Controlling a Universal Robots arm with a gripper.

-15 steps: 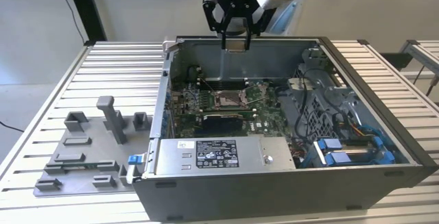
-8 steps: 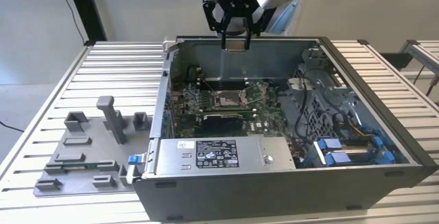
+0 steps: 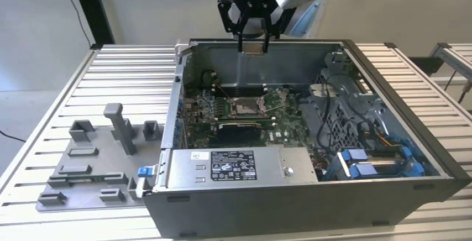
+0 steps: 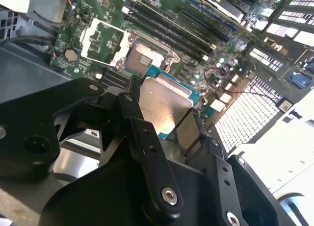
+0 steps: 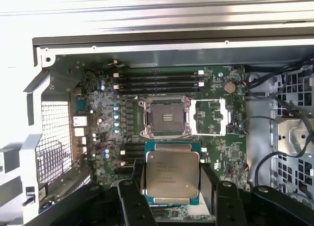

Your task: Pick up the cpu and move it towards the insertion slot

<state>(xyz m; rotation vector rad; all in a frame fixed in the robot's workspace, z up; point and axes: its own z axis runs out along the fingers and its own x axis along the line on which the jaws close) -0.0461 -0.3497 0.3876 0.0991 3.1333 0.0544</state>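
The table (image 3: 96, 80), a bed of ribbed aluminium slats, is carrying an open computer case (image 3: 310, 197) with a grey fixture plate (image 3: 88, 169) lying beside it on the exterior view's left. Inside the case the green motherboard (image 5: 98, 118) is lying flat, facing up through the open side.

Near the middle of that board the insertion slot (image 5: 164, 118) is sitting open: a square silver frame around a dark centre, with its load plate (image 5: 210, 117) swung aside, so nothing is covering the contacts.

In the exterior view the end effector (image 3: 251, 46) is hanging over the far wall of the case, well above the board. It is pinching the cpu (image 5: 171, 174) by two opposite edges, the pale silver top showing in both wrist views. In the first wrist view the chip is lying just short of the slot, not yet over it.

To do this step well, my judgement is that the chip should be kept level and square to the frame, brought over the socket centre at full height, and lowered only once its corners are matching the frame. Any tilt is risking the contacts below, and the memory slots (image 5: 159, 81) beyond should be avoided.
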